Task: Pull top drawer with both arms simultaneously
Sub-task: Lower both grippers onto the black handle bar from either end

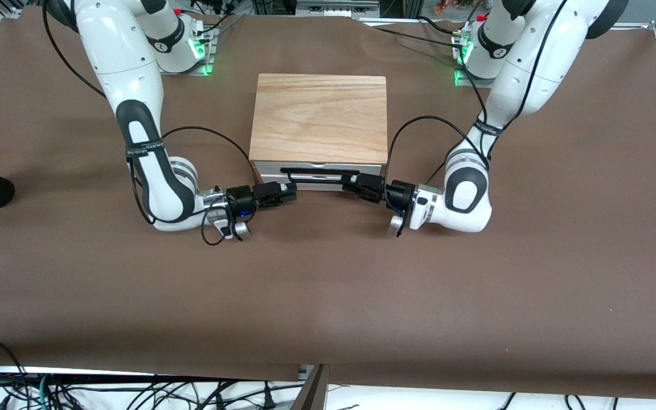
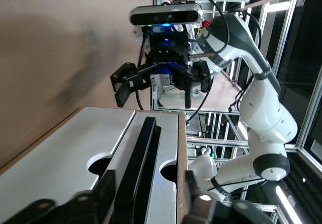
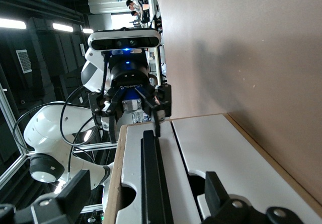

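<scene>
White arms low, bent inward; left tool closing around top drawer handle, right tool spread.

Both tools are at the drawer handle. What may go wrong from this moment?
1. The left tool and the right tool straddle the black handle with gaps visible; pulling before they close would likely slip off.
2. They sit at its two ends, so an uneven pull might skew the top drawer.
3. Nothing visibly holds the wooden box; it might slide.
</scene>
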Controlling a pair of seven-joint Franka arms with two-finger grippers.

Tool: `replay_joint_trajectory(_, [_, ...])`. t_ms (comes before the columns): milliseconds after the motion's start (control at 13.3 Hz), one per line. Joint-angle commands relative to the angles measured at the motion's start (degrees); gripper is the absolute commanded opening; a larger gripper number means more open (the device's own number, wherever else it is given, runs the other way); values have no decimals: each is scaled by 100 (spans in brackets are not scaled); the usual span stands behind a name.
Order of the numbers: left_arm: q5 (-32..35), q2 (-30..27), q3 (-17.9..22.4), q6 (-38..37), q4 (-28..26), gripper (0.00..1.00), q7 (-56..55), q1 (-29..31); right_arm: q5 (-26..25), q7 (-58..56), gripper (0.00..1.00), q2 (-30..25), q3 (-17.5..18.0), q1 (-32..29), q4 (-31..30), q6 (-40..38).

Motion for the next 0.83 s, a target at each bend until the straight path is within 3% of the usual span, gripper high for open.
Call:
replay_joint_trajectory(0, [-110, -114, 38, 5, -165, 52, 427, -93, 235, -141, 100, -26, -26, 135, -113, 17])
replay_joint_trajectory(376, [-58, -105, 47, -4, -174, 44, 472, -137, 324, -430, 100, -105, -26, 179, -508, -202])
replay_joint_trajectory(527, [144, -114, 38, -12, -173, 23, 481, -93, 324, -606, 100, -227, -87, 144, -762, -465])
replay_joint_trajectory(753, [145, -105, 38, -13, -165, 1, 481, -93, 280, -642, 100, -474, -246, 144, -1000, -660])
